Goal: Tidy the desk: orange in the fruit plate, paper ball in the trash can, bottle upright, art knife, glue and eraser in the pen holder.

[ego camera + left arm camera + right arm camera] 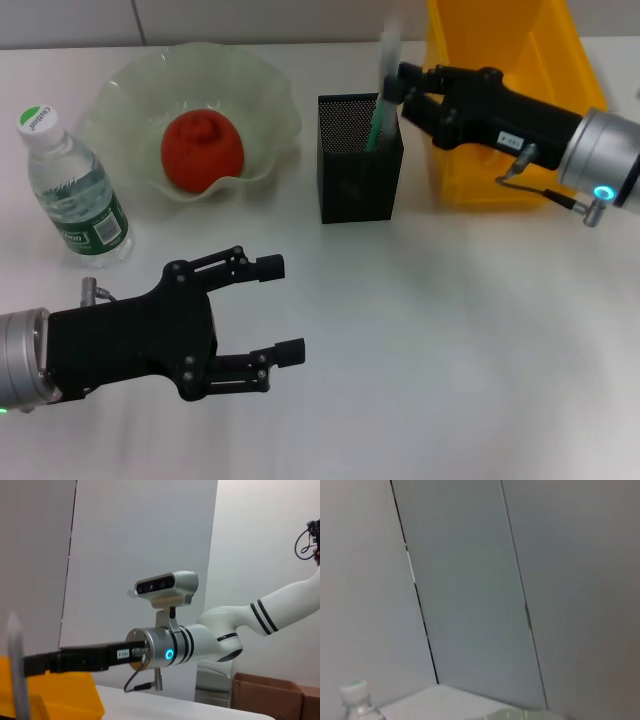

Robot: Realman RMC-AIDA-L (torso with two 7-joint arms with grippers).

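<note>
Things we count: one orange [202, 150] in the fruit plate [262, 85], one upright bottle [74, 189], one pen holder [359, 170]. Our right claw [393, 84] releases the pale art knife [380, 105] above this holder; our left claw [281, 309] hovers wide open over the bench [450, 340].

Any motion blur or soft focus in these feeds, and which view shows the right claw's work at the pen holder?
Head view: only the pale item at the right claw smears, above the pen holder; the left claw is crisp. Left wrist view: a blurred pale streak near the edge. Right wrist view: soft all over, the bottle fuzzy, no pen holder.
</note>
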